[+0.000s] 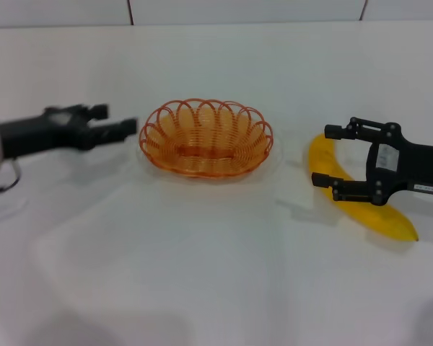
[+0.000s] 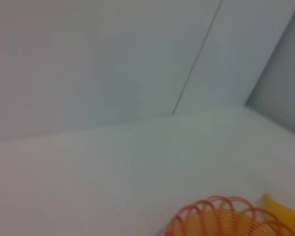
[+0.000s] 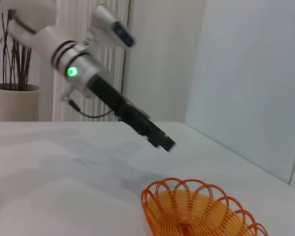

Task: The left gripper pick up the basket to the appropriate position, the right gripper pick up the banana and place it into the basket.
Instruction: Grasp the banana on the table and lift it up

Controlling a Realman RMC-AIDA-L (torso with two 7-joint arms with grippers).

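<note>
Open right gripper (image 1: 326,155) above smooth curved banana (image 1: 379,216).

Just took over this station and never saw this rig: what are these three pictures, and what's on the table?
It is a two-armed robot. The head view looks down on a white table. The left gripper is beside the orange basket, not touching it. The right gripper is open, its fingers above the banana, which lies on the table. Nothing is held yet. The other two pictures come from cameras on the wrists: the left one shows the basket's rim and the banana's tip, the right one shows the basket with the left arm above it.
</note>
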